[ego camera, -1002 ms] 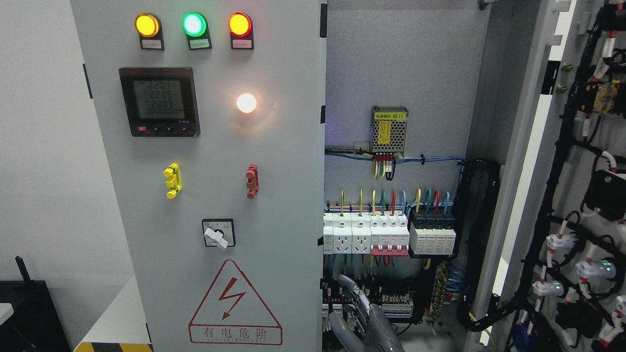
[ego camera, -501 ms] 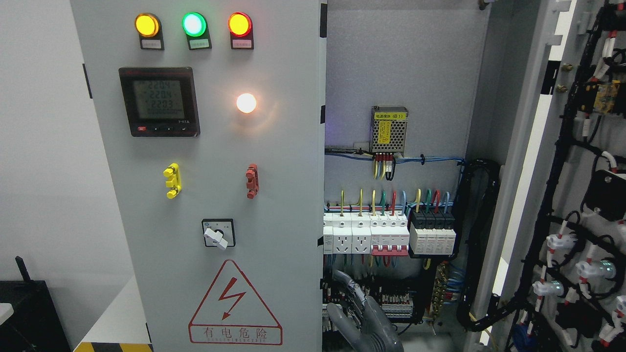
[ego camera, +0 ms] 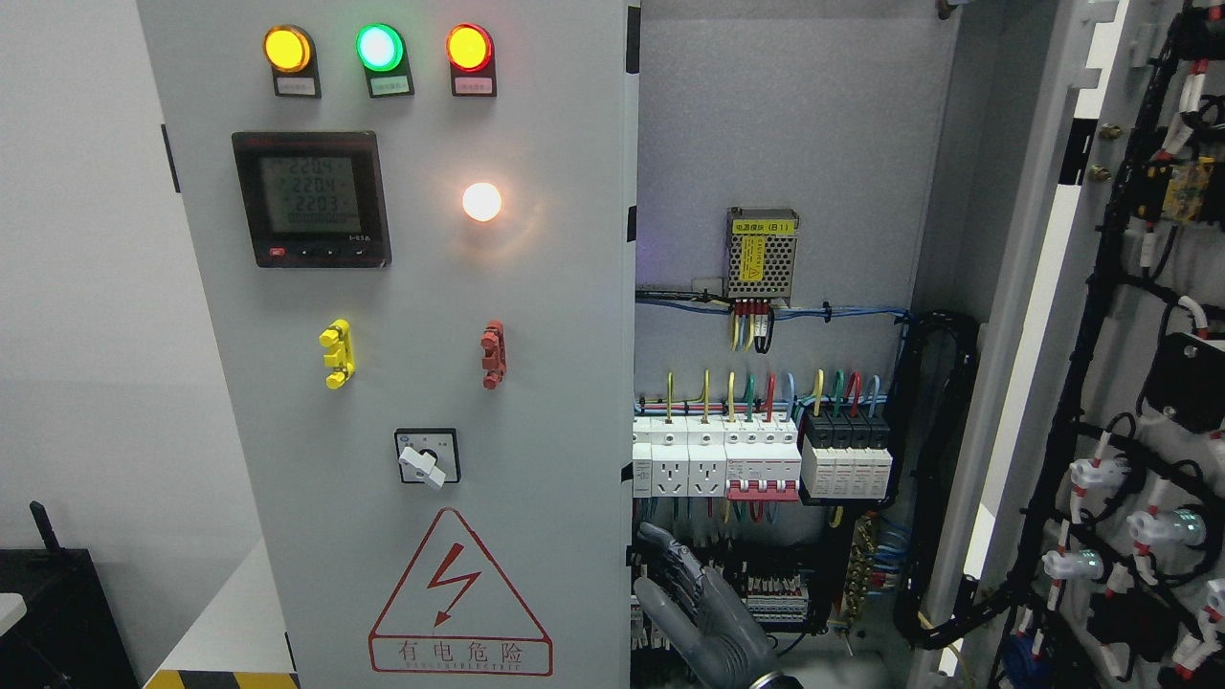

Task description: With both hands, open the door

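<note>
While I watch through the head camera, the cabinet fills nearly the whole view. Its left door (ego camera: 536,383) stands shut, a flat sheet of pale grey painted metal with a soft glare around a lit white lamp (ego camera: 481,201). Its right door (ego camera: 1129,316) is swung wide open at the right edge, showing black cable looms on its inner face.

My right hand (ego camera: 703,608) comes up from the bottom edge, just right of the middle. Its grey fingers (ego camera: 670,555) are stretched out and lie close to each other, holding nothing. The hand sits low in the open bay, just beside the free edge of the left door; I cannot tell whether it touches that edge.

On the left door an amber light (ego camera: 288,49), a green light (ego camera: 380,47) and a red light (ego camera: 469,47) glow along the top. Below them are a black meter (ego camera: 312,199), a yellow lever (ego camera: 337,354), a red lever (ego camera: 493,354), a rotary switch (ego camera: 427,457) and a red warning triangle (ego camera: 459,593).

Inside the bay, the grey back plate carries a perforated power supply (ego camera: 762,254) above a row of white breakers (ego camera: 718,464).

Left of the cabinet the room is a plain white wall (ego camera: 86,335). A black box (ego camera: 57,612) sits in the near left corner, and a yellow-and-black stripe (ego camera: 220,678) lies at the bottom edge.
</note>
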Action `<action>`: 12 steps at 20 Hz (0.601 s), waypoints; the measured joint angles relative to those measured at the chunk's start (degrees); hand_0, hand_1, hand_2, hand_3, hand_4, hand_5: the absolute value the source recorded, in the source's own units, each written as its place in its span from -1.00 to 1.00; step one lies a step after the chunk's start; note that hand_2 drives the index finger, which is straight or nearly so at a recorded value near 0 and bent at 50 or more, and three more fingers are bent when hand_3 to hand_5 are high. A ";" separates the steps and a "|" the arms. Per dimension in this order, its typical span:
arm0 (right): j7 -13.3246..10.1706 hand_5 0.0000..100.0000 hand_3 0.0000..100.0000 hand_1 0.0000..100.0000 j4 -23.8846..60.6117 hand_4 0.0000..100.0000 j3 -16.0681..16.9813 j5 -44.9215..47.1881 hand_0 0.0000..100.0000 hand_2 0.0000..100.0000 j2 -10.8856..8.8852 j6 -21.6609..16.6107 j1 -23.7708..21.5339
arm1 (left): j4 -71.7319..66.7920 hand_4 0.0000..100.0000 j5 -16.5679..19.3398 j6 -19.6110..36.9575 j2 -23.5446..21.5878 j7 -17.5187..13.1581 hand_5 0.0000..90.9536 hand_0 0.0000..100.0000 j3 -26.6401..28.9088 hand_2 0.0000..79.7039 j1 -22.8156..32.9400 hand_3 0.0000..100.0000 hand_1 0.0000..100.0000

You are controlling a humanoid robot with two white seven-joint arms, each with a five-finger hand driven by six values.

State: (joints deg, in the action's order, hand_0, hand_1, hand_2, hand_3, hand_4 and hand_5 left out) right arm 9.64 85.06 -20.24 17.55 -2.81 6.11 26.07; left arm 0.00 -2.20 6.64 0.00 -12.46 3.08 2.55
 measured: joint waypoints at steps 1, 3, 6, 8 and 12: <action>0.34 -1.00 -1.00 -0.22 -0.22 -1.00 0.03 0.17 -0.76 -1.00 -0.02 0.00 0.33 | 0.00 -1.00 0.00 0.06 0.00 0.00 -1.00 -0.76 0.00 -1.00 0.00 -1.00 -0.22; 1.32 -1.00 -1.00 -0.22 -0.58 -1.00 0.08 0.38 -0.76 -1.00 -0.05 0.01 0.80 | 0.00 -1.00 0.00 0.18 0.00 0.00 -1.00 -0.76 0.00 -1.00 0.00 -1.00 -0.22; 3.09 -1.00 -1.00 -0.22 -0.99 -1.00 0.12 0.63 -0.76 -1.00 -0.09 0.04 1.28 | 0.00 -1.00 0.00 0.19 0.00 0.00 -1.00 -0.76 0.00 -1.00 0.00 -1.00 -0.22; 3.82 -1.00 -1.00 -0.22 -1.24 -1.00 0.15 0.73 -0.76 -1.00 -0.10 0.06 1.51 | 0.00 -1.00 0.00 0.14 0.00 0.00 -1.00 -0.76 0.00 -1.00 -0.01 -1.00 -0.22; 7.22 -1.00 -1.00 -0.22 -1.95 -1.00 0.29 0.87 -0.76 -1.00 -0.16 0.84 2.30 | 0.00 -1.00 0.00 -0.06 0.00 0.00 -1.00 -0.76 0.00 -1.00 -0.02 -1.00 -0.22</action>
State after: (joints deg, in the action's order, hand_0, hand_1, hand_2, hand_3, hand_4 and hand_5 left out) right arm 16.85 83.10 -19.95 18.43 -2.97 6.95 28.37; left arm 0.00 -2.20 6.58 0.00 -12.46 3.08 2.53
